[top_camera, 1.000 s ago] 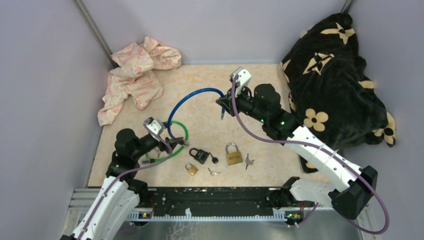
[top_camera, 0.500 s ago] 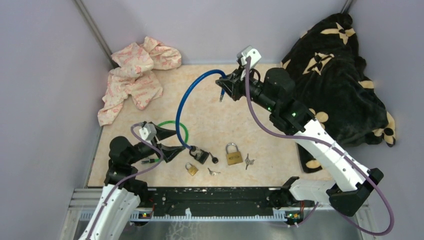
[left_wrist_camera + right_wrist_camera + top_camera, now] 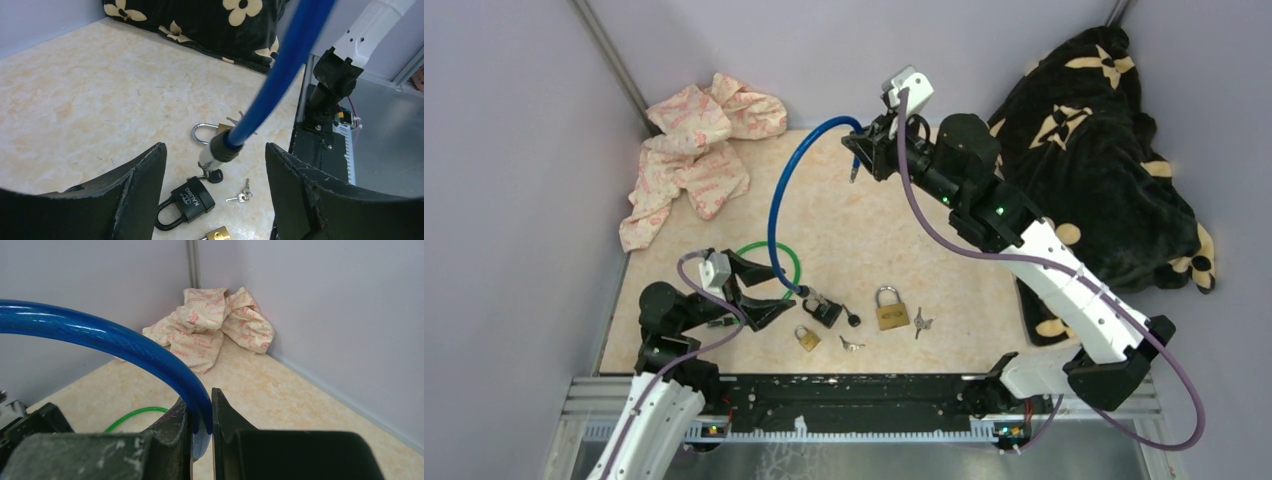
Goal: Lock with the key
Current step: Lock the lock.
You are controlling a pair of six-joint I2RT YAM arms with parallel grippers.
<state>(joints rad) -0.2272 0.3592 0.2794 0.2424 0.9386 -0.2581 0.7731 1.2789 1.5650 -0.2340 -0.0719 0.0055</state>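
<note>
A pink-patterned cloth [image 3: 692,155] lies crumpled in the far left corner of the bench [image 3: 844,240]. Nearer, the left gripper [image 3: 780,288] hovers low over the bench with its fingers spread wide and nothing between them. In the left wrist view, the lower end of the blue cable lock [image 3: 772,215] shows in the gap between the fingers but touches neither. A thin green cable loop [image 3: 764,245] lies flat just beside this gripper. The blue cable lock is a thick, glossy blue cable that hangs in the air in a tall arc towards the far right. Its lower end carries a black collar and a short metal tip, hanging above a black padlock [image 3: 192,196] with white lettering on its body. A small brass padlock [image 3: 808,339] sits near that, then a small bunch of keys [image 3: 851,344]. Further right are a larger brass padlock [image 3: 891,313] with a silver shackle and a second bunch of keys [image 3: 921,323] just to its right. The right gripper [image 3: 860,160] is raised above the far middle of the bench, fingers pinched narrow on the cable's upper end. A small thin piece [image 3: 853,173] hangs just below it, too small to identify. A black blanket [image 3: 1094,150] with cream flowers is heaped at the far right.
</note>
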